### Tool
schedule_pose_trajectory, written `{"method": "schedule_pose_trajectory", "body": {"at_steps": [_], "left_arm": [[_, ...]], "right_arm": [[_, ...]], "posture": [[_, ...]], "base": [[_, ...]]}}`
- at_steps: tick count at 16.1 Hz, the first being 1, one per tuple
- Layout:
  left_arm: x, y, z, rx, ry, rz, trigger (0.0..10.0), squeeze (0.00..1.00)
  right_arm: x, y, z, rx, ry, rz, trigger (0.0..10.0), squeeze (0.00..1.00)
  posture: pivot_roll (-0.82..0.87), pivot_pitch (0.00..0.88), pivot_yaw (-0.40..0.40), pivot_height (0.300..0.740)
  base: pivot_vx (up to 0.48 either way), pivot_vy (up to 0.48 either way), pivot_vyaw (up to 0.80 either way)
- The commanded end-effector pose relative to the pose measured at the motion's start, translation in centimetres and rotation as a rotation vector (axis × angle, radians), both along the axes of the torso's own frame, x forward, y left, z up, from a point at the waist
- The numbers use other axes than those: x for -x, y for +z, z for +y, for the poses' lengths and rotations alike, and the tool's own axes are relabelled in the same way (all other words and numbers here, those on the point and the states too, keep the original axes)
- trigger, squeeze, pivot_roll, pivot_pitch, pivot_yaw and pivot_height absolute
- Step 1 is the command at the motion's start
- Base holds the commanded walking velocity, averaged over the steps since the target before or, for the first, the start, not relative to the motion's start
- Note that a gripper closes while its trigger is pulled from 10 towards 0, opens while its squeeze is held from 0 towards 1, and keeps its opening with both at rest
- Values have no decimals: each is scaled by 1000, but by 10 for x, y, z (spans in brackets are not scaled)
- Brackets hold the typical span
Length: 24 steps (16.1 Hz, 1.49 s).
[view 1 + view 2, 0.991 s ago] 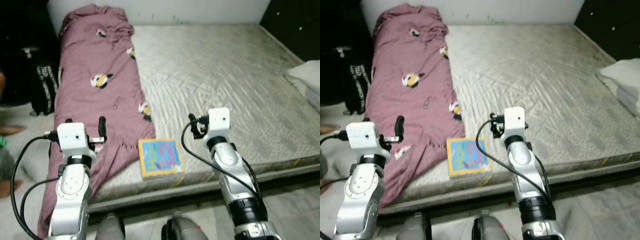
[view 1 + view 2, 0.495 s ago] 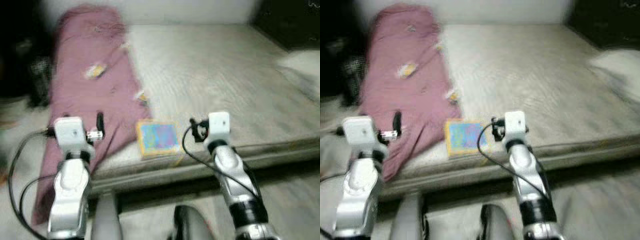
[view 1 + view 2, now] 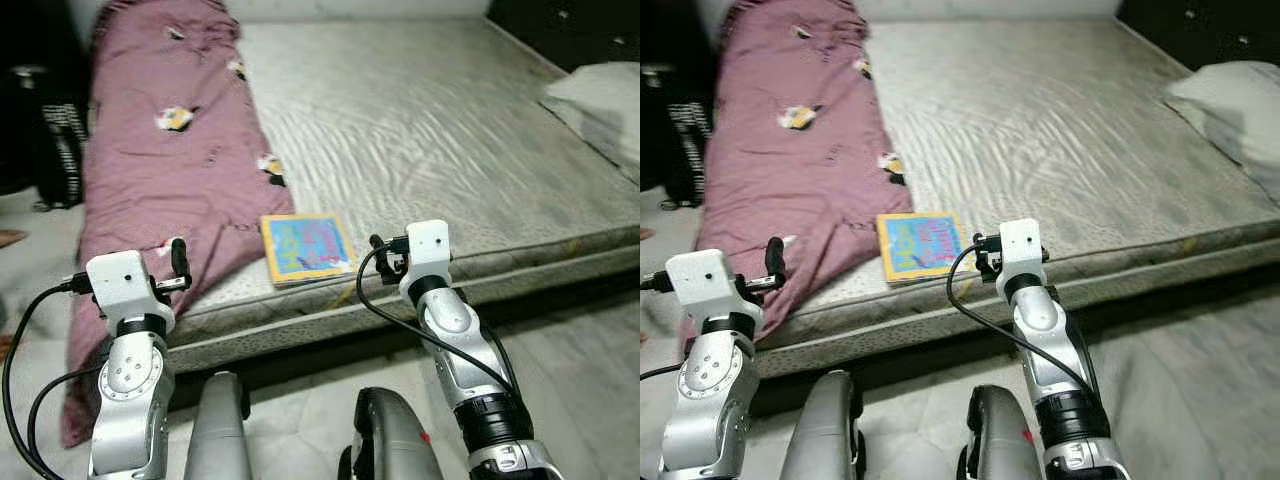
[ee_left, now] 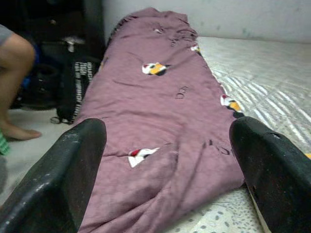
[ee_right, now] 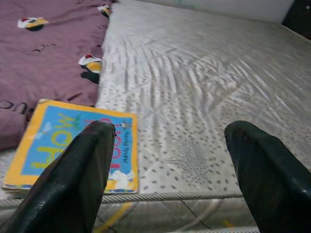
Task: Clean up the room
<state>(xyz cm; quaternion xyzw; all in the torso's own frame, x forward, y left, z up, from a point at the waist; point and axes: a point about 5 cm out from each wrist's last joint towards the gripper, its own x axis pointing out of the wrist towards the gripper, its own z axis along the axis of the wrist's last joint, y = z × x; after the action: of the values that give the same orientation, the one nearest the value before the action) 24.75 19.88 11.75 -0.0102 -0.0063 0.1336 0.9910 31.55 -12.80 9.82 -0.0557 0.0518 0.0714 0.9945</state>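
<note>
A children's book (image 3: pixel 305 248) with a yellow border and blue cover lies flat near the front edge of the bare grey mattress (image 3: pixel 430 130). A purple blanket (image 3: pixel 170 150) with bird prints runs along the mattress's left side and hangs over the front edge. My right gripper (image 5: pixel 170 128) is open and empty at the mattress's front edge, just right of the book (image 5: pixel 73 148). My left gripper (image 4: pixel 167 128) is open and empty too, held at the drooping end of the blanket (image 4: pixel 160 111).
A white pillow (image 3: pixel 600 90) lies on the far right of the bed. A black bag (image 4: pixel 73 82) stands on the floor left of the bed, with a person's bare leg (image 4: pixel 14 87) beside it. My own legs (image 3: pixel 220 440) stand on the tiled floor before the bed.
The whole view shifted: I have moved back from the bed. Both grippers are now at its front edge instead of over it. The book and blanket have not moved.
</note>
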Motion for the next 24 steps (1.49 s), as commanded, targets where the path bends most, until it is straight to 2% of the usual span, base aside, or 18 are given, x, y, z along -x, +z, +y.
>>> {"method": "schedule_pose_trajectory", "body": {"at_steps": [1, 5, 20, 24], "left_arm": [[0, 2, 0, 7, -1, 0, 10000, 0], [-1, 2, -1, 12, -8, 1, 10000, 0], [0, 0, -3, 16, -11, 14, 10000, 0], [-3, -3, -4, 28, 4, 35, 10000, 0]], "right_arm": [[-3, 5, -1, -3, -4, -9, 10000, 0], [-3, 5, -2, -10, -3, -12, 10000, 0], [-1, 5, -2, -2, 16, -13, 10000, 0], [0, 6, -3, -4, 24, -18, 10000, 0]], "posture": [[20, 116, -58, 629], [19, 116, -56, 629], [15, 112, -63, 629], [9, 118, -66, 619]], "base": [[0, 0, 0], [125, 0, 0], [319, 0, 0], [0, 0, 0]]}}
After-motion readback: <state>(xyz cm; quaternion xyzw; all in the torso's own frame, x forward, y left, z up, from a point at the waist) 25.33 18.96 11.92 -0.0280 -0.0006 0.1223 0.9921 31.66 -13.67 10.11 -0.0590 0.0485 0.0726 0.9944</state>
